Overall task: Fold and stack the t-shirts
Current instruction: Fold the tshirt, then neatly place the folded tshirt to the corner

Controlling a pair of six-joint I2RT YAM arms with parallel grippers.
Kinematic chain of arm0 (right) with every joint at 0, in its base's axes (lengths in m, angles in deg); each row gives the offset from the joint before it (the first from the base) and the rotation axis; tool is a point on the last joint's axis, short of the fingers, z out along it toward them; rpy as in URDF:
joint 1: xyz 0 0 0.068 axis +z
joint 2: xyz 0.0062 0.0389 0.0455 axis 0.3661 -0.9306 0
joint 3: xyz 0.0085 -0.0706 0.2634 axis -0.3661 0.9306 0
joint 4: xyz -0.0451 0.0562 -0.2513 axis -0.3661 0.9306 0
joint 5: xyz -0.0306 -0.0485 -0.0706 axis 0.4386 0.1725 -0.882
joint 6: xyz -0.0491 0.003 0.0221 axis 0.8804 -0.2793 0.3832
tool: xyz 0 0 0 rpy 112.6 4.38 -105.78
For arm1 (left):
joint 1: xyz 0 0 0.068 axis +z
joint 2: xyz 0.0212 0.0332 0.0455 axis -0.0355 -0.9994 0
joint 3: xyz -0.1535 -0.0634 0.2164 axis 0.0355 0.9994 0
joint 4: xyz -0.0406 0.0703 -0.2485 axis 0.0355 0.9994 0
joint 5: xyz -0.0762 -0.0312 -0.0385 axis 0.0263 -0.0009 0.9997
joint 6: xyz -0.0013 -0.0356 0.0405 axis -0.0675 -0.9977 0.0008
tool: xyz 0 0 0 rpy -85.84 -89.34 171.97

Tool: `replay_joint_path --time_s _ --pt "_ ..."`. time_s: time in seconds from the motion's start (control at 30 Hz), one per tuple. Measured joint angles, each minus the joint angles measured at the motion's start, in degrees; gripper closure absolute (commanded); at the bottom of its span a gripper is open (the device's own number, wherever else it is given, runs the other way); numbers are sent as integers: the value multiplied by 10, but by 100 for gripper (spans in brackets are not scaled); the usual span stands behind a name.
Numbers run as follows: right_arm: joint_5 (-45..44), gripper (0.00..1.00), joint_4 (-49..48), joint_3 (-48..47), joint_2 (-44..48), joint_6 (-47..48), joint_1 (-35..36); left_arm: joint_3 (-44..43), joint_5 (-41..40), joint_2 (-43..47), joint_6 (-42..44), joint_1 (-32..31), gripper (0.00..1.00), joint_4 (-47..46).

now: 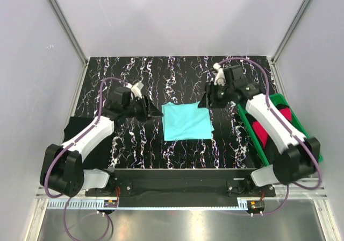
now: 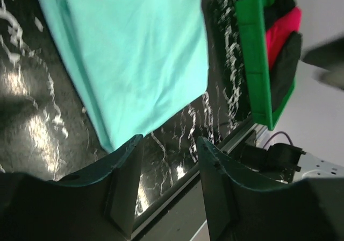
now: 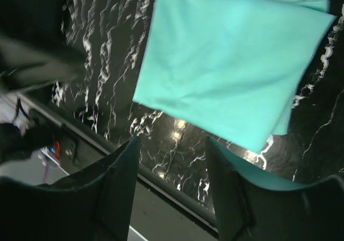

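Observation:
A turquoise-mint t-shirt (image 1: 186,121) lies folded into a flat square in the middle of the black marbled mat (image 1: 177,74); it also shows in the left wrist view (image 2: 134,52) and the right wrist view (image 3: 236,63). My left gripper (image 1: 153,110) is open and empty, raised just left of the shirt's far-left corner. My right gripper (image 1: 207,101) is open and empty, raised just right of its far-right corner. A red-pink shirt (image 1: 267,127) and black shirts (image 1: 279,107) lie in the green tray (image 1: 250,127) at the right. A black shirt (image 1: 75,125) lies at the left under my left arm.
The green tray also shows in the left wrist view (image 2: 252,47), with the red-pink shirt (image 2: 279,28) in it. The mat's near edge meets a black rail (image 1: 183,174). Grey walls enclose the mat on three sides.

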Motion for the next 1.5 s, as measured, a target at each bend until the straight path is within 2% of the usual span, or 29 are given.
replay_joint_path --time_s 0.03,0.07,0.1,0.13,0.2,0.3,0.47,0.6,0.63,0.67,0.83,1.0,1.13,1.2,1.5 --pt "-16 29 7 0 23 9 34 7 -2 0 1 0 51 6" --pt "-38 24 13 0 46 15 64 15 -3 0 2 0 51 15" --pt "-62 22 19 0 70 24 92 22 -4 1 2 2 51 24" --pt "-82 1 24 1 90 34 114 28 -5 3 3 5 51 33" --pt "-119 0 26 5 133 47 142 30 -8 8 5 11 51 49" --pt "-143 0 7 37 181 46 145 30 -8 13 8 17 51 52" --pt "-112 0 -38 125 170 6 142 19 -7 -19 11 17 55 49" --pt "-98 6 -63 182 131 13 147 14 -9 -50 10 18 57 45" --pt "-105 11 -66 193 131 24 153 14 -10 -50 8 19 59 48" --pt "-120 12 -70 198 132 40 166 14 -13 -49 6 21 63 49" --pt "-212 14 -123 212 132 171 289 13 -46 -35 -13 46 66 87" --pt "-287 24 -200 224 92 284 381 13 -76 -7 -42 85 63 136" --pt "-329 33 -284 249 27 379 453 13 -84 8 -59 115 49 163" --pt "-337 39 -314 248 -17 412 482 13 -85 12 -64 128 47 173" --pt "-360 55 -360 210 -135 487 503 13 -74 18 -66 189 44 186"
